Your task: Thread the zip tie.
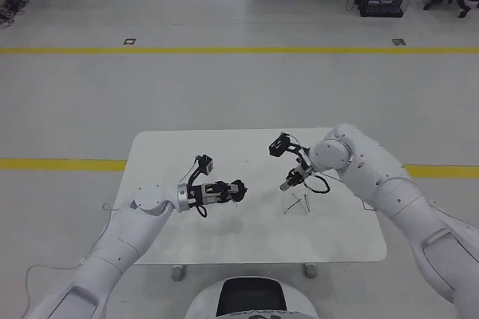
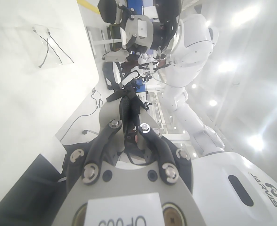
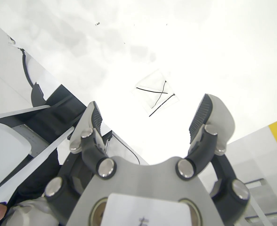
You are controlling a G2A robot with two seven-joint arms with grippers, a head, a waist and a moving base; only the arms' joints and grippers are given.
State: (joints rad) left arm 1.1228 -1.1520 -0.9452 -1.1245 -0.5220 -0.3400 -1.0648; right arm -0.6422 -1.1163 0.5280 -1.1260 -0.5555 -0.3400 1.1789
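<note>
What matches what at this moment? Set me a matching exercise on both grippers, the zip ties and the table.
Things:
1 left gripper
2 right gripper
3 zip ties
4 table

States:
A fingers open
B lying on the clear sheet
C fingers shut
D white, rounded corners

Pairs: 1-C; 2-A; 3-B; 4-D

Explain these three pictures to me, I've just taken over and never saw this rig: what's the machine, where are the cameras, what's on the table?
It is a two-armed robot at a white rectangular table. One picture looks down from above its arms; the others come from a camera on each wrist. Three thin black plastic zip ties lie on a clear plastic sheet there, two of them crossed. The right gripper hangs open near them, empty. The left gripper looks shut, farther off.
</note>
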